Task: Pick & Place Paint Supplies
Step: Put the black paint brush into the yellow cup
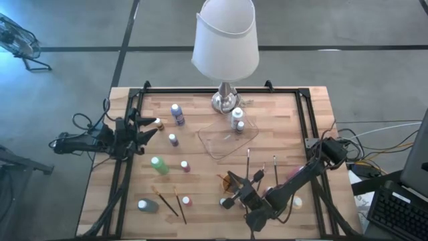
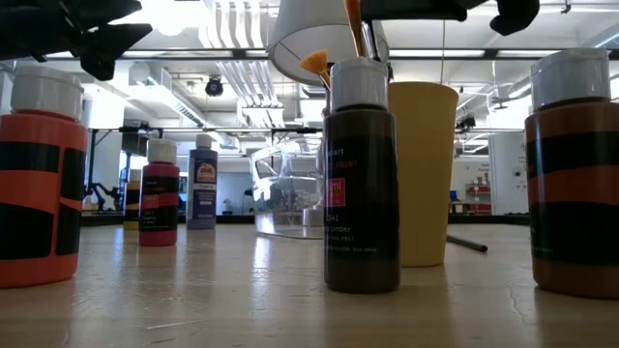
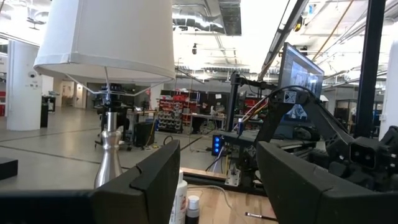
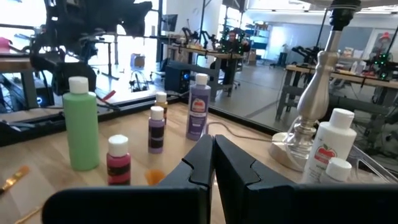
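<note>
Right tool (image 1: 235, 195) pinched closed, empty, beside orange cup (image 1: 230, 181); left tool (image 1: 148, 127) wide, empty. Advice: spread fingers before descending on bottle.

Green bottle (image 4: 81, 124), purple bottle (image 4: 199, 109), white lampshade (image 1: 226, 38), orange cup (image 1: 232, 181), pale wooden table (image 1: 200, 214)

A lamp (image 1: 225, 47) with a white shade stands on its silver base at the far middle edge of the wooden table (image 1: 200, 194). Just in front of the base lies a clear tray (image 1: 224, 142), and nearer the front edge sits a small orange cup (image 1: 229, 182). Beyond the table's right edge are cables (image 1: 374, 144) and a keyboard (image 1: 399, 214) above the grey floor (image 1: 80, 67).
</note>
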Controlling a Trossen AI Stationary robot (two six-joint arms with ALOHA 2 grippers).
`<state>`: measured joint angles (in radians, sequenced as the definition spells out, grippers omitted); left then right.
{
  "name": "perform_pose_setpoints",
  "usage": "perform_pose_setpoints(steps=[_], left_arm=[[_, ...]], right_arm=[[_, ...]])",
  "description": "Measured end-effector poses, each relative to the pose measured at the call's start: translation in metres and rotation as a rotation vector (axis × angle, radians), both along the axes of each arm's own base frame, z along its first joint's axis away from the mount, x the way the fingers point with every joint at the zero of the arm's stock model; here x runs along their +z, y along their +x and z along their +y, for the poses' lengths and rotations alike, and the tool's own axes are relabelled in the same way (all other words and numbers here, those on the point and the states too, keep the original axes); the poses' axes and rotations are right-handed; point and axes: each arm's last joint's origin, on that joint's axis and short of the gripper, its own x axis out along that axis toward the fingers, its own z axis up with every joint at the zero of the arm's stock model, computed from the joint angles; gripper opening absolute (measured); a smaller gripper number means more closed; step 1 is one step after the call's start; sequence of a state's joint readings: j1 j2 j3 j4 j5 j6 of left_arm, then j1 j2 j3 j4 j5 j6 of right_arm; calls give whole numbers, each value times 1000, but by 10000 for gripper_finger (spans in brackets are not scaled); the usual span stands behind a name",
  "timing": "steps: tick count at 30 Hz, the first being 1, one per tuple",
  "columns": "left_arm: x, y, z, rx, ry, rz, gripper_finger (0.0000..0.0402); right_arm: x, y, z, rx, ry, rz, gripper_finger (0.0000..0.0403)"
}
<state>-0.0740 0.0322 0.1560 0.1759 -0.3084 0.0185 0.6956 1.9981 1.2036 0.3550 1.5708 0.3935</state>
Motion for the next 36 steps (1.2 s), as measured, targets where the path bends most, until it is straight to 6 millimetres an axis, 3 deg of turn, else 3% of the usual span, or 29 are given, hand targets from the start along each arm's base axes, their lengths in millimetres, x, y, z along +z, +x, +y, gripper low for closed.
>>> perform_pose_setpoints(steps=[18, 36], left_arm=[[0, 0, 0, 0, 0, 0, 218], [0, 0, 0, 0, 0, 1, 218]], right_arm=[[-17, -6, -5, 43, 55, -26, 8], [-21, -7, -6, 97, 76, 0, 8]])
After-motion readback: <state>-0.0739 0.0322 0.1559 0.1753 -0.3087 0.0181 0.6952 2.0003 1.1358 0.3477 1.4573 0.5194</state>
